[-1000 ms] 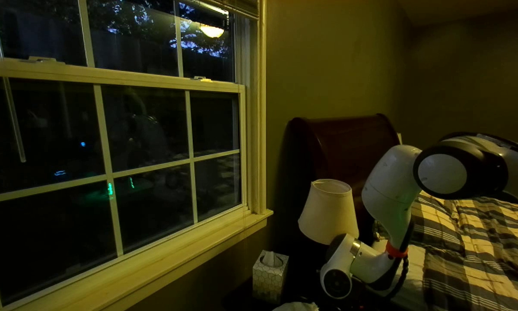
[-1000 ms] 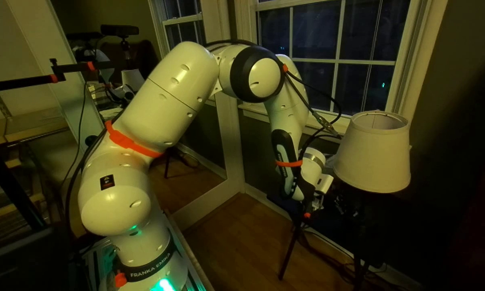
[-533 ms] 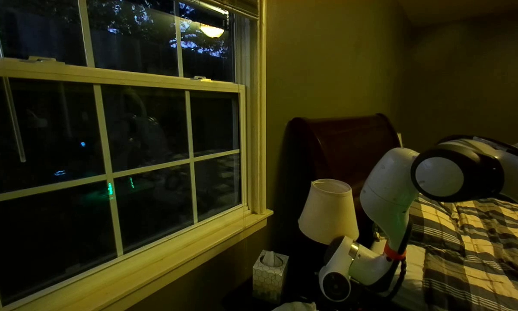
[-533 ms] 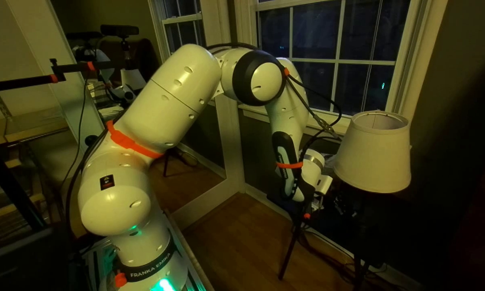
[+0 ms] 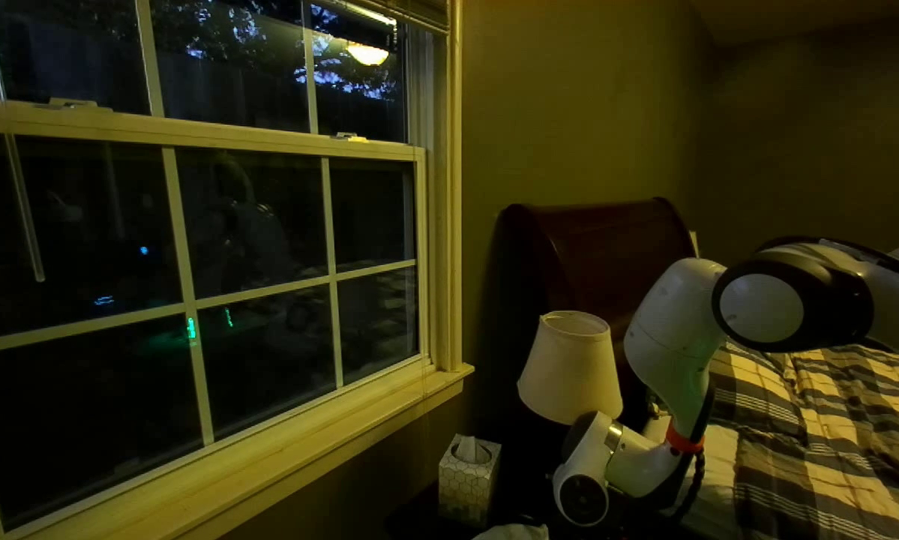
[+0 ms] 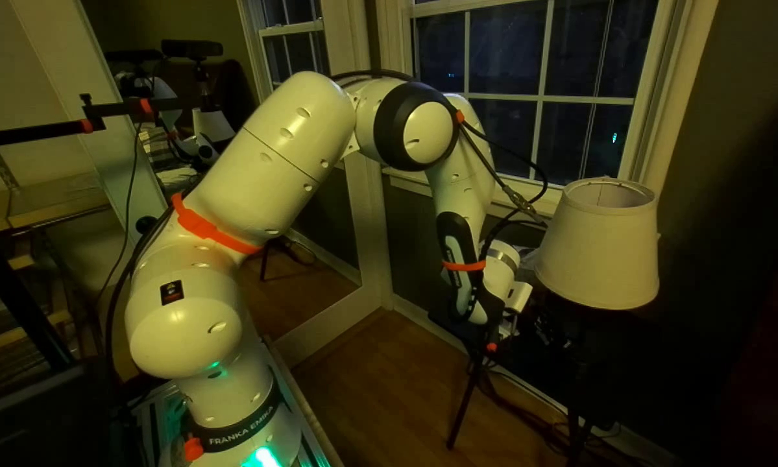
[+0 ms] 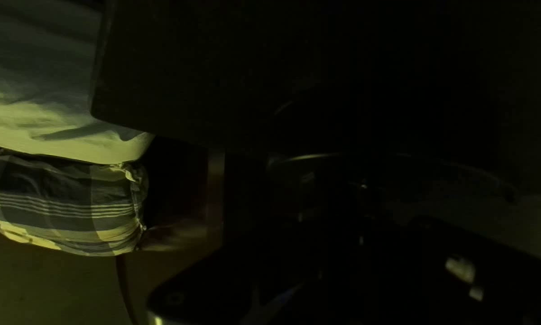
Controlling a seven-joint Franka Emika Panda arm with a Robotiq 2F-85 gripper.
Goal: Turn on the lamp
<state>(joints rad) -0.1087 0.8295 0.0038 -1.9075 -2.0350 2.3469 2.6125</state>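
The lamp's cream-white tapered shade shows in both exterior views [image 5: 569, 367] [image 6: 599, 250]. The shade looks unlit and stands upright. The lamp's base is lost in the dark below the shade. My gripper [image 6: 553, 332] shows only as dark, partly glinting parts in an exterior view, low beside and below the near edge of the shade. In the wrist view the gripper [image 7: 331, 228] is almost black, so its finger spread and any contact are hidden. A thin curved glint shows just beyond it there; I cannot tell what it belongs to.
A patterned tissue box [image 5: 465, 480] stands beside the lamp below the window sill [image 5: 389, 420]. A dark wooden headboard [image 5: 606, 247] and a bed with plaid bedding [image 5: 831, 420] are behind the arm. A crumpled white thing [image 5: 513, 532] lies near the wrist. Cables [image 6: 518, 201] hang from the arm near the shade.
The arm has sunk slightly, and the wrist is a little lower beside the lamp. Most of this came in the earlier half second. The lamp has not visibly moved or changed.
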